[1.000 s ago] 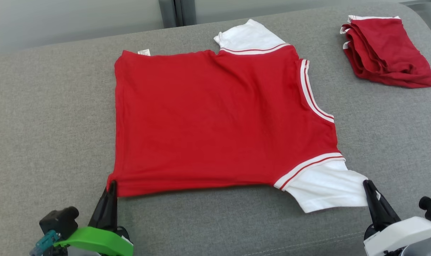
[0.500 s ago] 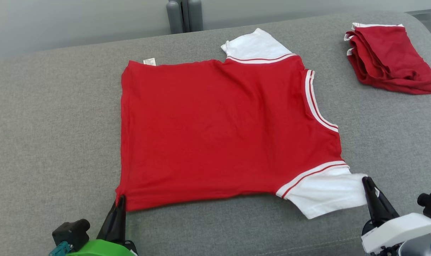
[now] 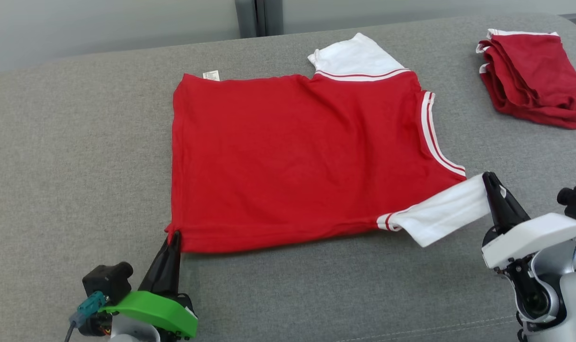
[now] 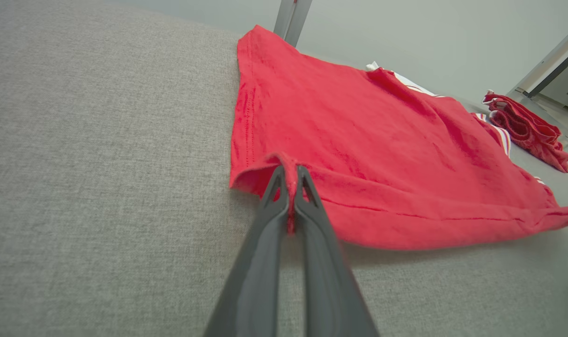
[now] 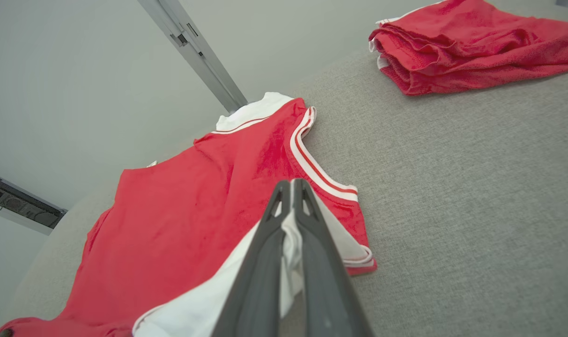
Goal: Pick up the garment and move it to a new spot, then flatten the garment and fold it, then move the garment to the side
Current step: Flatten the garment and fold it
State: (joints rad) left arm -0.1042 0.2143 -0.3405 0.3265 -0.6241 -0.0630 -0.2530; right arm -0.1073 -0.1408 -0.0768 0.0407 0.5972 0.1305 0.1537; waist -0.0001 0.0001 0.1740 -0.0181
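Head view: one red garment [image 3: 292, 156] flat mid-frame; one folded red pile [image 3: 534, 76] upper right. Two claws clamped: left claw [image 3: 175, 234] on hem corner [image 3: 183, 242], right claw [image 3: 488, 177] on white sleeve [image 3: 439, 213].

Red knit short-sleeved shirt [image 3: 297, 161] with white sleeves and striped trim is lying spread flat on a grey woven cushion [image 3: 79, 142]. Its hem is running along the robot's left, and its striped neckline [image 3: 437, 142] is facing right. The far white sleeve [image 3: 354, 57] is lying flat. The near white sleeve [image 3: 439, 213] is hanging clear of the surface, stretched taut rightward. The near hem corner [image 3: 176, 237] is puckering into a small peak. A white label [image 3: 211, 75] is peeking out at the far hem corner.
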